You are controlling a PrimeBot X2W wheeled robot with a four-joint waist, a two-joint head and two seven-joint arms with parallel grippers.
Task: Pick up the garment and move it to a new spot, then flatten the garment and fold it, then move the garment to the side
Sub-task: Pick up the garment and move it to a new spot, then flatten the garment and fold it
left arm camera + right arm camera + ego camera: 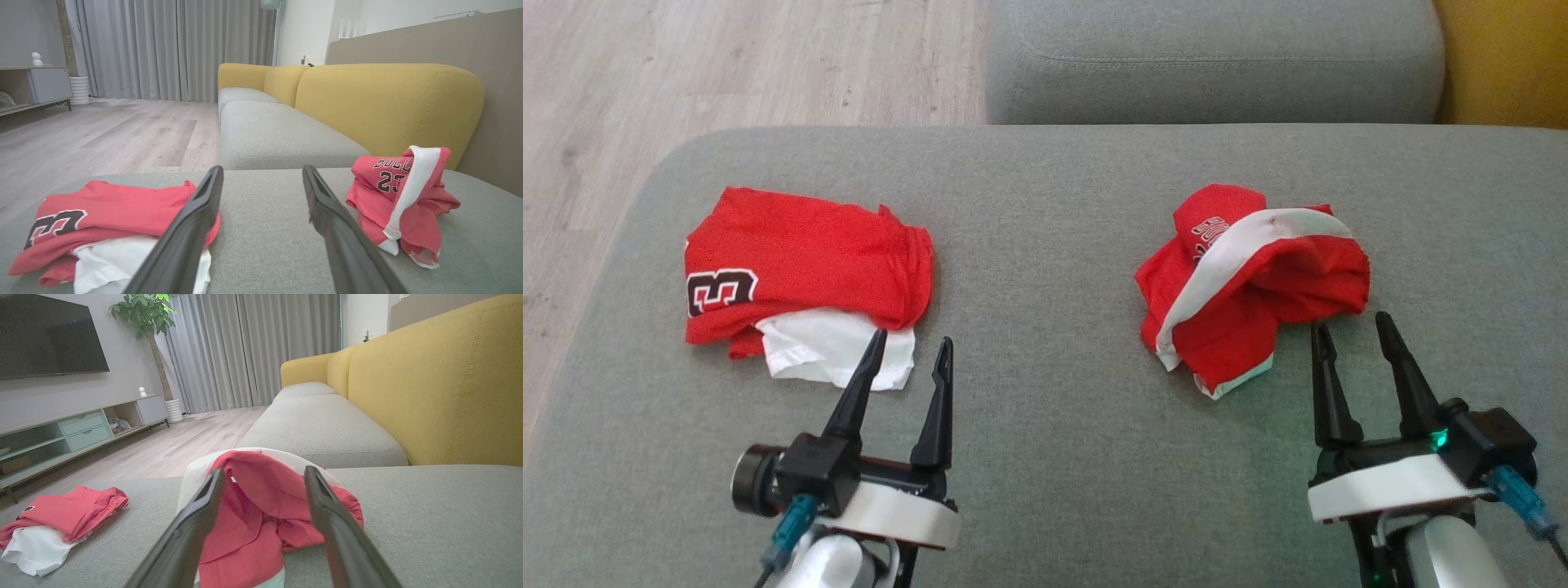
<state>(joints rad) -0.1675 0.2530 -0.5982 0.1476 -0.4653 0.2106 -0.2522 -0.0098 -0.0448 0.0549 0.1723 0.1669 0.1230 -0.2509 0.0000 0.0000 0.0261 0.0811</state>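
Crumpled red jersey with white trim [1250, 278] sits near the right edge of the grey sofa seat [1054, 392], just ahead of my right gripper [1352, 322]. Fingers are spread on both it and the left gripper [913, 337], nothing held. I'd pinch a thick fold low and lift straight.

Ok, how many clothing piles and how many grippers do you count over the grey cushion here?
Clothing piles: 2, the folded pile and the crumpled pile
Grippers: 2, the left gripper and the right gripper, both open
Total: 4
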